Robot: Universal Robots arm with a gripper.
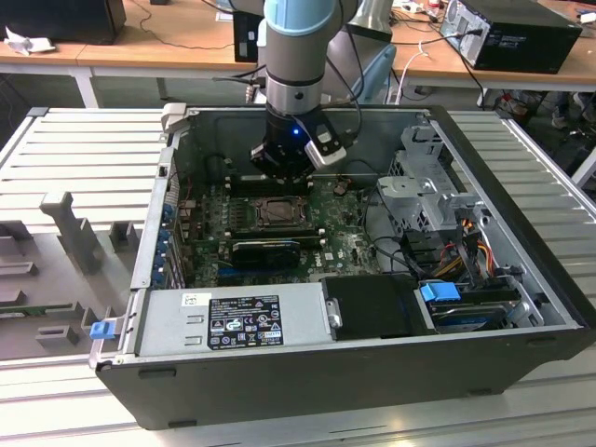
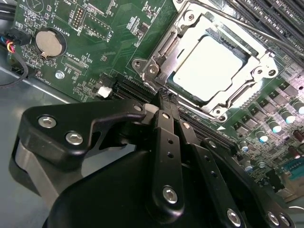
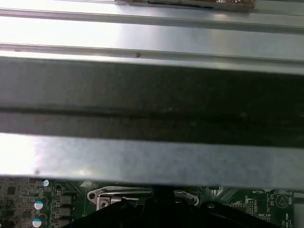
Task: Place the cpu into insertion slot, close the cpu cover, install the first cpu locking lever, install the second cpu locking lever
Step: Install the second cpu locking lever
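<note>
- Gripper (image 2: 166, 99) with fingers pressed together, nothing between them.
- In the exterior view, gripper (image 1: 284, 172) low inside the case (image 1: 372, 372), just over the far edge of the slot (image 1: 279, 212).
- In the second wrist view, fingertips right beside the metal rim of the slot (image 2: 156, 57); hard to tell if touching it or just above.
- Cpu (image 2: 206, 69) flat in the slot, silver top up.
- Cover (image 2: 259, 71) down like a frame around the cpu.
- Metal lever in sight along the side of the cover; cannot tell if hooked or loose.
- Green board (image 2: 95, 52) all around, full of tiny parts.
- Could go wrong: a push a bit off to the side, and the tips slide off the rim onto the board and scratch or knock the small parts.
- Could go wrong: too hard a press on the cover with the cpu not quite square, and the pins under it bend.
- Could go wrong: a lever slipping off smooth shut fingers and springing back up.
- Could go wrong: the fat part of the gripper bumping the far wall of the case, close behind it.
</note>
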